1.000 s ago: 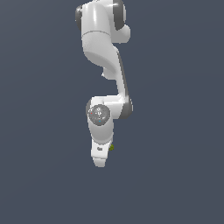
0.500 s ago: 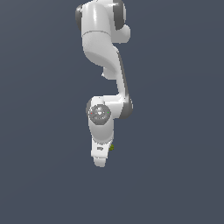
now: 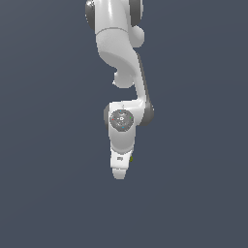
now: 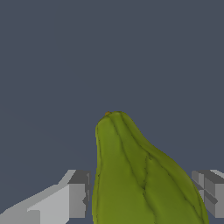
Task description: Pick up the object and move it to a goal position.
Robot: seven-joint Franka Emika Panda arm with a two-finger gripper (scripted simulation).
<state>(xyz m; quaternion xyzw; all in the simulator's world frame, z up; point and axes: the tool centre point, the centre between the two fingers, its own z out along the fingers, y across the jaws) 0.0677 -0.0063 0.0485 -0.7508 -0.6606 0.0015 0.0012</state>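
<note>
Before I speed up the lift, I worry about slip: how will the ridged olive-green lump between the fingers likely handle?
The ridged olive-green lump looks stiff, so it probably won't sag. Its tapered, uneven sides may let it twist or creep between the fingers. It looks small against the gripper, so likely light.

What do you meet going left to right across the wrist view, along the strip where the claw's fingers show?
One light grey claw finger → the ridged olive-green object filling the gap → the other claw finger, partly cut off by the frame edge.

one olive-green object (image 4: 140, 175), one end effector (image 4: 140, 199), one arm (image 3: 121, 58)
</note>
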